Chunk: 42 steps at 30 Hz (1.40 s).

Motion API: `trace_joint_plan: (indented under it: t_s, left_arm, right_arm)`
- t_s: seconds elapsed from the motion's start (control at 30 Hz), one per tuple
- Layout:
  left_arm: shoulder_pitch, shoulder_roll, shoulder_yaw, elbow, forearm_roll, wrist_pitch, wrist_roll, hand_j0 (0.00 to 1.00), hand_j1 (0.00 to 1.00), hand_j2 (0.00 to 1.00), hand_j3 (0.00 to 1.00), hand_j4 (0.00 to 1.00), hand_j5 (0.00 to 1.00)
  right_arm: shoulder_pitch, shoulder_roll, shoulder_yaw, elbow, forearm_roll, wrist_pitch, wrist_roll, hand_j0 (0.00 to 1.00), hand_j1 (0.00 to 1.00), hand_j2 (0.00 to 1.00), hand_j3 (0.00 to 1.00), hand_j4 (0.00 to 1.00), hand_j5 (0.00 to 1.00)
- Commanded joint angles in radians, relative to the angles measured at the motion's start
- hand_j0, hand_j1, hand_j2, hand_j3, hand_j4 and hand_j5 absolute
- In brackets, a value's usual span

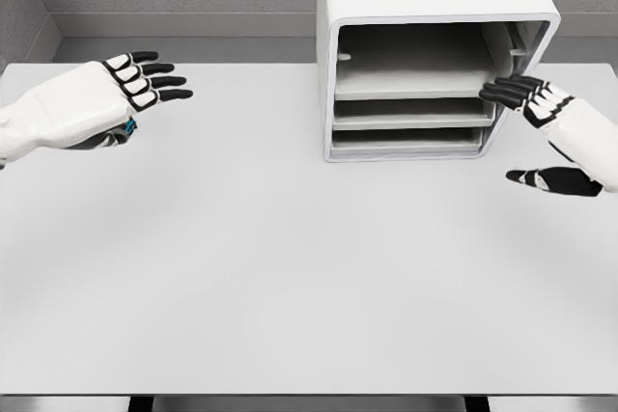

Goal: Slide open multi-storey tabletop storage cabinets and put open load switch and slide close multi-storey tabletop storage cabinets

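Observation:
The white multi-storey cabinet (425, 7) stands at the back of the table, right of the middle, with its front facing me. Its top level (415, 69) shows a deep, hollow inside, and two shallow drawers (410, 113) sit below it. My right hand (526, 103) is at the cabinet's right front edge, its fingertips (502, 94) against the top level's side and the thumb spread apart lower down. My left hand (116, 98) hovers at the far left with straight fingers. A small dark and teal load switch (127, 126) peeks out under its palm, pinned there by the thumb.
The grey tabletop (290, 267) stretches wide between the hands and toward the front edge. Grey walls close off the back behind the cabinet.

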Motion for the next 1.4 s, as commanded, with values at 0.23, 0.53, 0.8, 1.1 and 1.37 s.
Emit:
trace_joint_plan:
  t_s: [0.23,0.53,0.8,1.1,1.37]
  left_arm:
    - [-0.002,0.0,0.0,0.049,0.015,0.0,0.001,1.0,1.0,1.0,1.0,1.0,1.0]
    - [-0.14,-0.099,-0.112,0.316,0.032,0.0,-0.022,1.0,1.0,1.0,1.0,1.0,1.0]
    - [-0.144,-0.072,-0.142,0.323,0.103,0.0,-0.02,1.0,1.0,1.0,1.0,1.0,1.0]
    - [-0.219,-0.099,-0.219,0.441,0.104,0.0,-0.02,1.0,1.0,1.0,1.0,1.0,1.0]
    - [-0.256,-0.115,-0.259,0.495,0.097,0.0,-0.022,0.97,0.97,0.97,0.97,0.97,0.97]
  right_arm:
    - [0.005,-0.005,0.0,-0.001,0.0,0.001,0.032,1.0,1.0,1.0,1.0,1.0,1.0]
    - [-0.321,-0.206,0.415,-0.001,0.044,0.001,0.065,1.0,1.0,1.0,1.0,1.0,1.0]
    - [-0.517,-0.152,0.592,0.084,0.047,0.001,0.072,1.0,1.0,1.0,1.0,1.0,1.0]
    - [-0.621,-0.025,0.592,0.306,0.046,0.001,0.113,1.0,1.0,1.0,1.0,1.0,1.0]
    - [-0.66,0.009,0.613,0.352,0.047,0.001,0.116,1.0,1.0,1.0,1.0,1.0,1.0]
